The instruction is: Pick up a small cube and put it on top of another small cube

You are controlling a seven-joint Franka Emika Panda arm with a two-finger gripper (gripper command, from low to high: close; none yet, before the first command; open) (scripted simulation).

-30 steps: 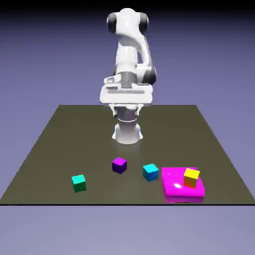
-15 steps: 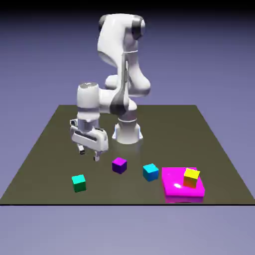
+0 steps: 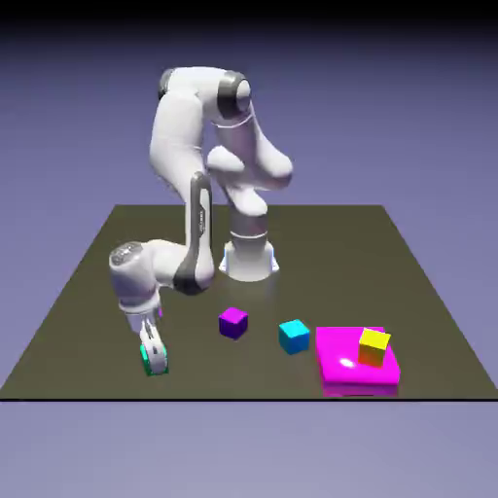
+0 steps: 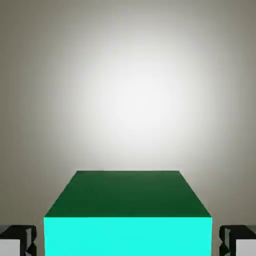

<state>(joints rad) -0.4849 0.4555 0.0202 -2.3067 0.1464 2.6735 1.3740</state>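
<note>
None of the stacking is done: the small green-teal cube is flanked, ungrasped, by the parted white two-finger gripper at the dark table. The small yellow cube is left uncovered.

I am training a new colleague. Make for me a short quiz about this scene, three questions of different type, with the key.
1. True or false: the yellow cube rests on the magenta block.
2. Which cube is between the fingertips of the tool?
A) purple
B) green
C) blue
3. In the hand view, what shows on each side, between that cube and the fingertip?

Key: 1 true; 2 B; 3 a narrow gap.
</note>
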